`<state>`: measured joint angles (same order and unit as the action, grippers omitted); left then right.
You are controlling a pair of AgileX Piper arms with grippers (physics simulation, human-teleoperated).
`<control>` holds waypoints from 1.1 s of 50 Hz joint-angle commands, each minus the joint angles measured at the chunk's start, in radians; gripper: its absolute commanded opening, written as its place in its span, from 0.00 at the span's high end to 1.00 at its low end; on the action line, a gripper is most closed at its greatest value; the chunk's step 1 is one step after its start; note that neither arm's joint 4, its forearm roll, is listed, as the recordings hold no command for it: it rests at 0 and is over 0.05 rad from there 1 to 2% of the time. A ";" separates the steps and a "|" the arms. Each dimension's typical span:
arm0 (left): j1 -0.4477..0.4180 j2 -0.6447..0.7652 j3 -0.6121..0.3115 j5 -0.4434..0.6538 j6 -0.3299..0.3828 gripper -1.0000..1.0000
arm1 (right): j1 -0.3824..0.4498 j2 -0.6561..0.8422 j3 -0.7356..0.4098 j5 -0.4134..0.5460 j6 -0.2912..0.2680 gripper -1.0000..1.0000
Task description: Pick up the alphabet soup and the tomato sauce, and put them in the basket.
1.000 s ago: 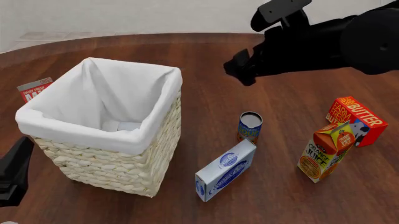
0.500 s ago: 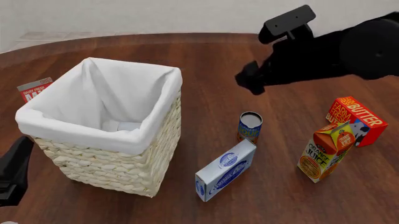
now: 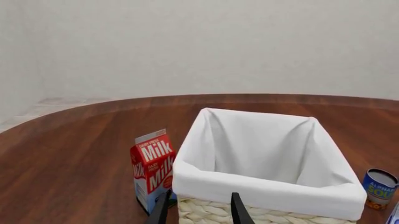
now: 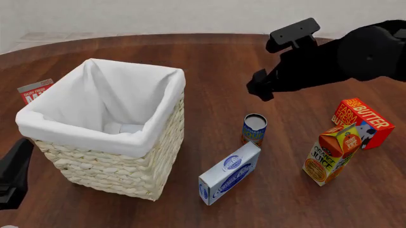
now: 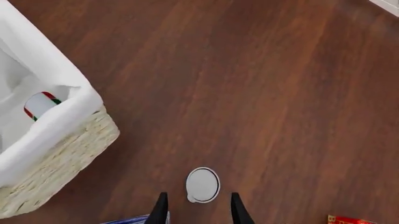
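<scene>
Alphabet soup [image 4: 254, 129]: one can, upright on the table [image 4: 216, 80], right of the basket [image 4: 114, 161]. Tomato sauce [image 5: 41, 105]: one can, lying inside the basket. Right gripper [image 5: 195, 210], fingers spread and empty, has shifted slightly rightward above the soup. Left gripper [image 3: 197, 210] spread, empty. Nearby: one blue-and-white box [image 4: 229, 173], one juice carton [image 4: 331, 154], one butter box [image 4: 362, 122], one milk carton [image 3: 151, 169].

Basket [image 3: 268, 186] fills view — milk carton [image 3: 151, 168] beside, alphabet soup [image 3: 379, 187] opposite.

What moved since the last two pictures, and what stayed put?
Only the right arm moved: its gripper swung rightward, away from the basket, and now hovers open above the alphabet soup. The soup, basket, boxes and left gripper stayed put.
</scene>
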<state>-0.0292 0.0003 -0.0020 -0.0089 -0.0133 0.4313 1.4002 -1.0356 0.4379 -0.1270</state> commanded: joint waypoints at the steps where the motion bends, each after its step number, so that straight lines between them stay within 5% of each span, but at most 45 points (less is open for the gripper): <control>1: 0.001 0.000 0.000 -0.003 -0.004 0.00 | -0.028 0.034 -0.001 -0.012 -0.012 0.00; 55: 0.006 0.000 0.000 -0.003 -0.009 0.00 | -0.044 0.151 0.036 -0.098 0.002 0.00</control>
<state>-0.0243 0.0003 -0.0026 -0.0112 -0.0219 0.3894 1.5408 -1.0057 0.3485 -0.1210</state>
